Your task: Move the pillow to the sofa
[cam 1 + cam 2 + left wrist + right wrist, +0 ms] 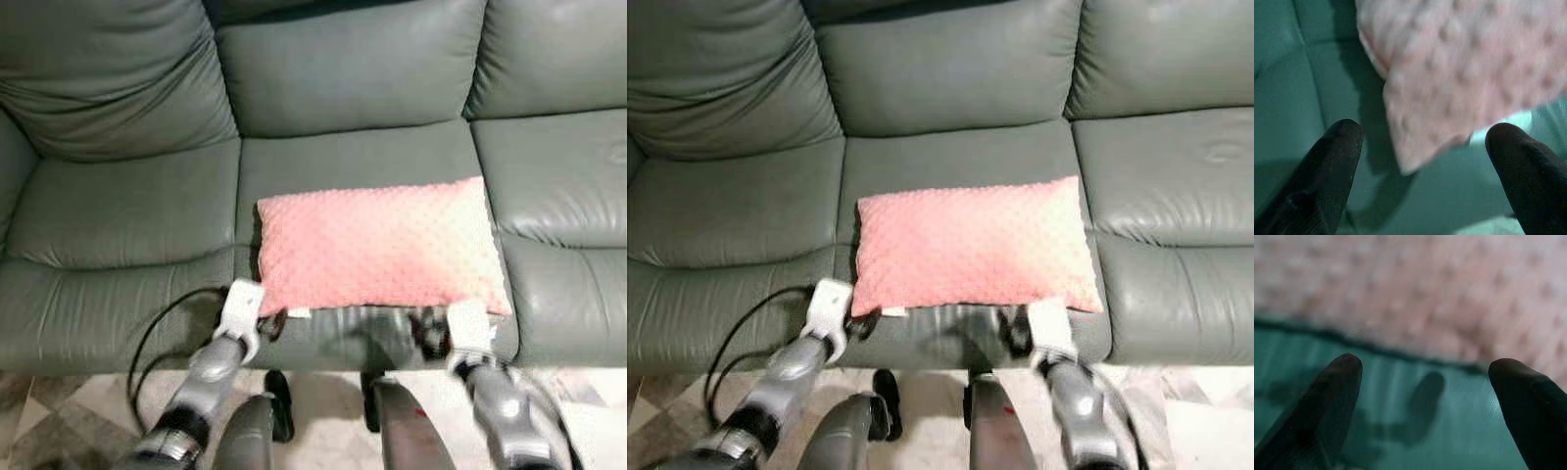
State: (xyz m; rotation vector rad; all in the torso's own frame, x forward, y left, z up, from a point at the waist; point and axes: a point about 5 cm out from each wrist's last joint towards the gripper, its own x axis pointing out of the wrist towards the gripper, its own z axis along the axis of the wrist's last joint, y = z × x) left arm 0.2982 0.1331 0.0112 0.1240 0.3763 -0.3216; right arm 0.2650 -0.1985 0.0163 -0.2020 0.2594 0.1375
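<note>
The left arm (201, 387) reaches up and forward from the lower edge of the head views, its wrist bent toward the front of the sofa (127, 211). The left gripper (1422, 142) sits at the front lip of the middle seat cushion, just beside the pillow's near left corner. Its two black fingers (1334, 161) are spread wide and hold nothing; the pillow corner hangs between them in the wrist view without touching either.

The pink dimpled pillow (377, 245) lies flat on the sofa's middle seat cushion, its long side running across, its near edge along the cushion's front.

The right arm (505, 401) rises in the same way on the other side, blurred. The right gripper (1425, 382) is just in front of the pillow's near right edge, its fingers (1520, 396) also spread apart and empty, pointing at the seam where the pillow meets the green leather.

A black cable (157, 328) loops beside the left arm.
</note>
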